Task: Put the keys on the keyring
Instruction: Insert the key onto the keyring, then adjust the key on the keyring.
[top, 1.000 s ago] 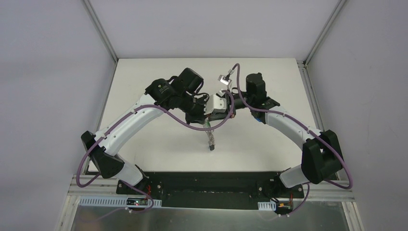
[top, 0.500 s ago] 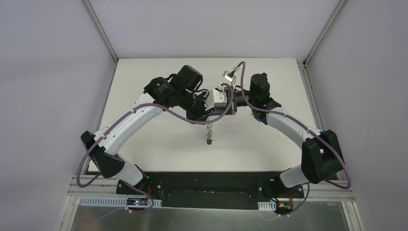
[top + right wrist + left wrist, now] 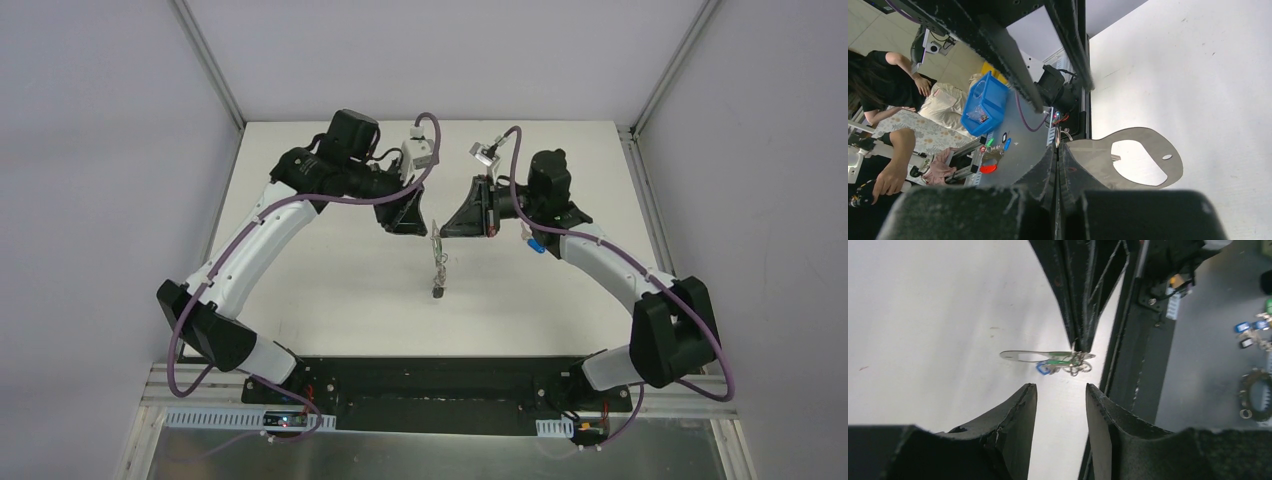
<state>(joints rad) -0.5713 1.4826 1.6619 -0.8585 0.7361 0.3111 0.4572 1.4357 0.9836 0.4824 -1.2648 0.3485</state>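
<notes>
My right gripper (image 3: 447, 231) is shut on the top of the keyring (image 3: 437, 262), which dangles over the middle of the table with its black tag (image 3: 437, 292) lowest. In the left wrist view the keyring's pale grey loop (image 3: 1020, 356) hangs from the right fingertips (image 3: 1081, 342). A green key (image 3: 1060, 360), a blue key (image 3: 1043, 369) and small metal rings (image 3: 1079, 368) are bunched against it. My left gripper (image 3: 1060, 387) stands open and empty a short way from that bunch, touching nothing. In the right wrist view the shut gripper (image 3: 1057, 148) pinches a small ring beside the grey loop (image 3: 1175, 167).
The white table (image 3: 330, 270) ends at a black rail (image 3: 430, 375) by the arm bases. Purple cables loop over both arms. Off the table lie a blue bin (image 3: 983, 107) and loose coloured keys (image 3: 1253, 330), and people sit beyond the near edge.
My left gripper has opened and drawn back to the left, away from the right gripper. The keyring now hangs from the right gripper alone.
</notes>
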